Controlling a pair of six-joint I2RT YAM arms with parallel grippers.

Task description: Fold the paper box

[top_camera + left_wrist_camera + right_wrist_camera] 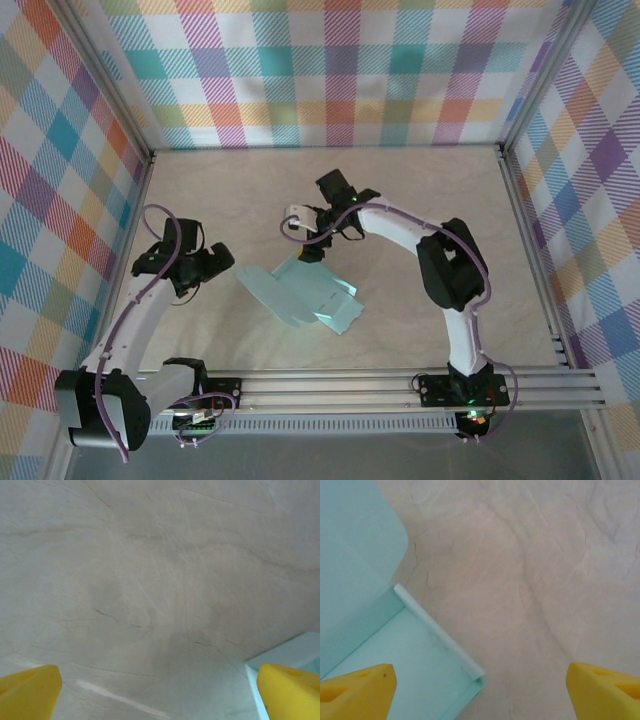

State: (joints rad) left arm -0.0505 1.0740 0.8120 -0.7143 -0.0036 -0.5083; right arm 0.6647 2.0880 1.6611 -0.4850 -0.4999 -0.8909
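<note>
We are looking down on the paper box (300,295), which is lying partly unfolded on the desk (430,310), a little left of centre and between the two arms. Its pale mint panels are spreading out flat, with one part tilting up toward the far side.

We are seeing the left hand (213,265) hovering just left of the box, apart from it. From its wrist view the left hand (160,695) is spread wide with bare desk (150,580) between its yellow fingertips (30,690), and a corner of the paper box (292,652) is showing beside the right-side finger.

The right hand (308,245) is hanging over the box's far edge. In its wrist view the right hand (480,692) is released too, gripping nothing. The paper box (360,570) is lying to the left below it, with a narrow upturned edge (437,630) running diagonally.
</note>
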